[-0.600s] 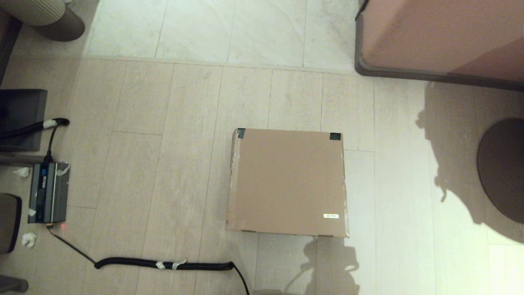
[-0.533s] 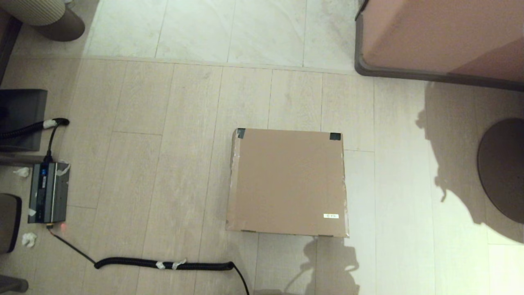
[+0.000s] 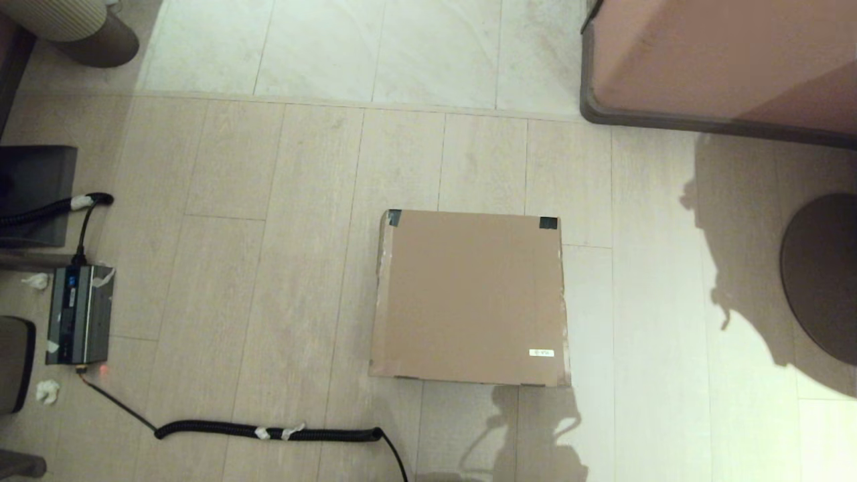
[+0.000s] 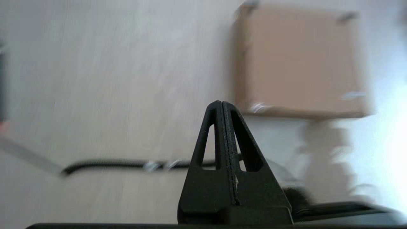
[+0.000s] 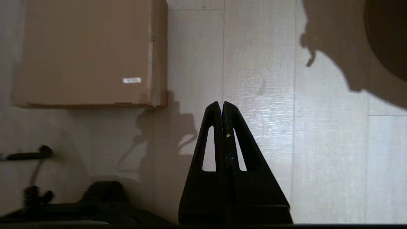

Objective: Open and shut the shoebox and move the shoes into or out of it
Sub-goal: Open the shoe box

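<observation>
Shoebox (image 3: 470,299) on the wooden floor (image 3: 268,268), lid flat down, dark tape on its two far corners, small white label (image 3: 541,353) near the front right corner. Shoes nowhere in view, probably inside. Nothing begun, by the look of it: opening, moving the shoes and closing all left. Left gripper (image 4: 221,106) and right gripper (image 5: 221,106) pressed together, empty, well short of the box's near edge.

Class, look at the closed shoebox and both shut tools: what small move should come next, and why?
Probably bring the left tool to the shoebox's near edge: its lid lies flat, and both tools, the right tool included, are shut and clear of it.
</observation>
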